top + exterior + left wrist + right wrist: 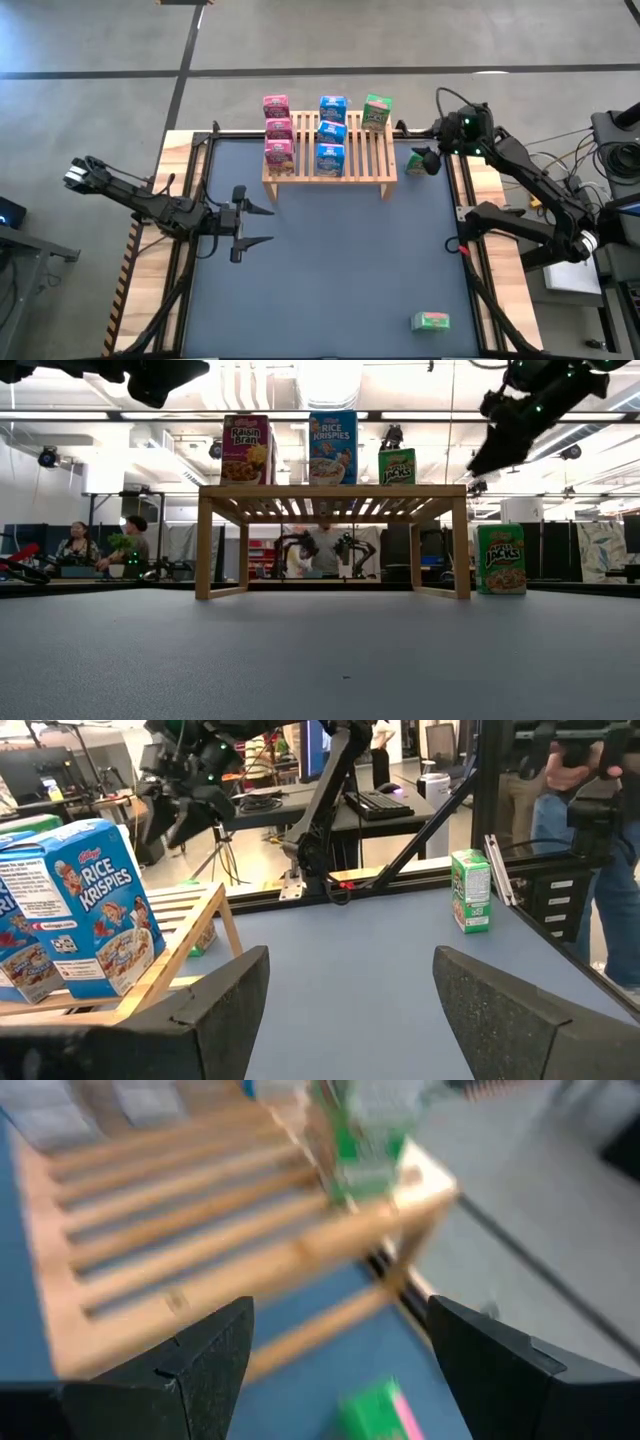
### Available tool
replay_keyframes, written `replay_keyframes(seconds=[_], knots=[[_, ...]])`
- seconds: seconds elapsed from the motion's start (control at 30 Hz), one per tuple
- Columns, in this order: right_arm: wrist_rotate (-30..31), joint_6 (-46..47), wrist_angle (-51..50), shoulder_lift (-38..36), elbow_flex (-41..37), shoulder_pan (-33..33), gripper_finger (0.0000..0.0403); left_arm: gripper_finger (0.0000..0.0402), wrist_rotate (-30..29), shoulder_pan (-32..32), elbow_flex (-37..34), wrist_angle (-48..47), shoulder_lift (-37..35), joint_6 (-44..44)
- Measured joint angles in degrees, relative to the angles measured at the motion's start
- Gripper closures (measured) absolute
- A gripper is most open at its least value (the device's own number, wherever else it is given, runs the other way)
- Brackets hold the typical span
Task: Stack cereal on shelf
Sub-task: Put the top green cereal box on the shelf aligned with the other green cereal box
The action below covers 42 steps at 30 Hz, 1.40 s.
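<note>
- Right hand [428, 160] hangs released and empty just beside the shelf [330, 160], above a green box [417, 162].
- Left hand [250, 225] is released, empty, near the shelf.
- Seven cereal boxes [331, 133] stand on the shelf.

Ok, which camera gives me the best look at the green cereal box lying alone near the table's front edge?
The high view: the green box shows whole on the blue mat, far from the shelf. The left wrist view shows it small. The low view misses it. The right wrist view shows a green blur that cannot be identified.
</note>
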Motion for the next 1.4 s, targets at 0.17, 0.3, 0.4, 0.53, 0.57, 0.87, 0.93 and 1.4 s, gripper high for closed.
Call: replay_keyframes(seconds=[0.17,0.3,0.4,0.53,0.57,0.87,0.93,1.4], knots=[[5.1,-0.1,-7.3,1.5,0.0,0.1,0.0117,0.0136,0.0,0.0,0.0,-0.3,0.0,0.0],[8.7,4.8,-8.0,4.1,0.0,0.1,0.0101,0.0136,0.0,0.0,0.0,-0.3,0.0,0.0],[11.4,9.9,-6.7,6.3,0.0,0.1,0.0079,0.0136,0.0,0.0,0.0,-0.4,0.0,0.0],[13.7,14.3,-4.6,8.9,0.0,0.1,0.0049,0.0136,0.0,0.0,0.0,-1.0,0.0,-0.1],[13.7,15.3,-4.1,9.5,0.0,0.1,0.0043,0.0136,0.0,0.0,0.0,-1.1,0.0,-0.2],[13.6,16.5,-3.2,13.6,0.2,0.1,0.0034,0.0136,0.0,0.0,0.0,-1.4,0.0,-0.2],[13.6,16.9,-2.4,13.9,0.2,0.1,0.0034,0.0136,0.0,0.0,0.0,-1.5,0.0,-0.2],[13.7,22.3,0.1,11.8,0.2,-0.1,0.0034,0.0136,-2.0,0.0,0.5,-1.4,-2.0,0.5]])
